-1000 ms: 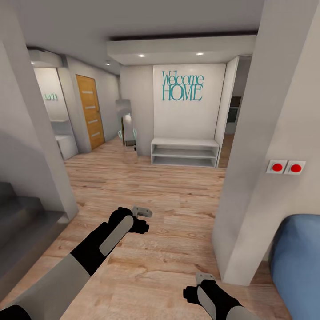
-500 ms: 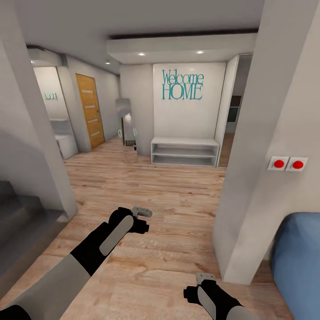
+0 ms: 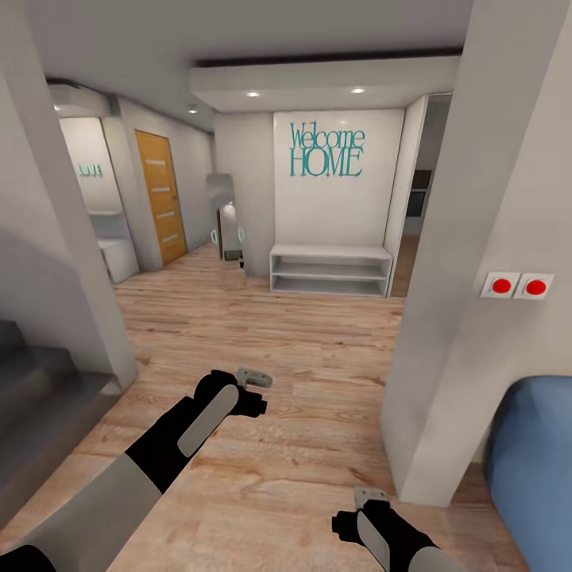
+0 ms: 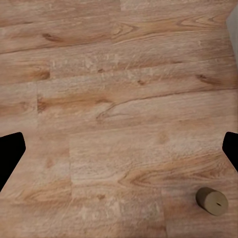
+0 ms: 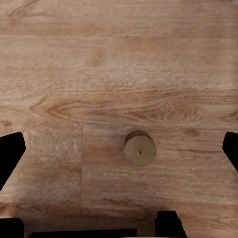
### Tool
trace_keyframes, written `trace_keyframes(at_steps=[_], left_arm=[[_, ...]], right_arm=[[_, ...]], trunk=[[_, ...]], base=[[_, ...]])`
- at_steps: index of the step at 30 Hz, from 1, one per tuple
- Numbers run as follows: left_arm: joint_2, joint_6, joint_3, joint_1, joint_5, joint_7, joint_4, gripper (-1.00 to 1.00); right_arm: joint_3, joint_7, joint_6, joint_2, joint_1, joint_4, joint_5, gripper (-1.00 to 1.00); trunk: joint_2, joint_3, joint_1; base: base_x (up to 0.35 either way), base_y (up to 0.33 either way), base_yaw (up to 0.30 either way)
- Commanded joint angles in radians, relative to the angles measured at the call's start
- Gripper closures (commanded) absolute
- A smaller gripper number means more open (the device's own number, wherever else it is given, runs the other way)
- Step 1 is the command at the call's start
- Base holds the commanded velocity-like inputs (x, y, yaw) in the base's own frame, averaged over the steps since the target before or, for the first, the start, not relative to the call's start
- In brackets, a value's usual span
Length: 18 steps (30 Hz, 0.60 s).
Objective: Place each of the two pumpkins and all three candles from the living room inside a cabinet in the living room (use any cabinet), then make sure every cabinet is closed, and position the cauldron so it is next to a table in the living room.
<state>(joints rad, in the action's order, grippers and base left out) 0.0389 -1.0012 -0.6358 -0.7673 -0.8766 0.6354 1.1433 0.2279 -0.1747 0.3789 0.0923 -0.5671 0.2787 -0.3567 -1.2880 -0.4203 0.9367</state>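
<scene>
Candle (image 5: 140,148) first: one stubby beige cylinder stands upright on the wood floor (image 5: 119,64), seen from above, directly ahead of our right gripper (image 5: 119,151) and between the lines of its two jaws, though well short of their reach. Those jaws are spread wide and hold nothing; only their dark tips show at the picture's edges. From the left wrist camera a candle (image 4: 211,201) also stands on the floor, off toward one jaw rather than centred; we cannot tell whether it is the same one. Our left gripper (image 4: 119,148) is likewise spread wide and empty.

From the head camera, both arms hang over bare planks, the left gripper (image 3: 254,378) forward and the right gripper (image 3: 371,496) low and close to our body. Beyond them are a white open shelf bench (image 3: 330,271) under a "Welcome HOME" sign (image 3: 326,152), a wooden door (image 3: 160,199), grey stairs (image 3: 40,397) and a blue seat (image 3: 532,461) beside a wall with red switches (image 3: 517,286).

We judge the task barely begun: a candle sits loose on the floor, nothing is in hand, and stowing, closing and the cauldron remain.
</scene>
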Motion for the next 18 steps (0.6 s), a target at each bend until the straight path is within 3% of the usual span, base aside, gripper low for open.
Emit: trace_keyframes(at_steps=[1,18], left_arm=[[0.001,0.0,-0.003,-0.001,-0.01,0.01,0.002,-1.0],[0.004,-0.011,-0.001,-0.001,-0.012,0.004,0.024,-1.0]], right_arm=[[0.008,-0.008,0.005,-0.001,0.0,0.002,-0.011,-1.0],[0.007,-0.008,-0.009,-0.003,0.0,0.002,-0.013,-1.0]], trunk=[[-0.008,-0.004,0.004],[-0.127,-0.058,0.069]], base=[[0.0,0.0,0.0],[0.0,0.0,0.0]])
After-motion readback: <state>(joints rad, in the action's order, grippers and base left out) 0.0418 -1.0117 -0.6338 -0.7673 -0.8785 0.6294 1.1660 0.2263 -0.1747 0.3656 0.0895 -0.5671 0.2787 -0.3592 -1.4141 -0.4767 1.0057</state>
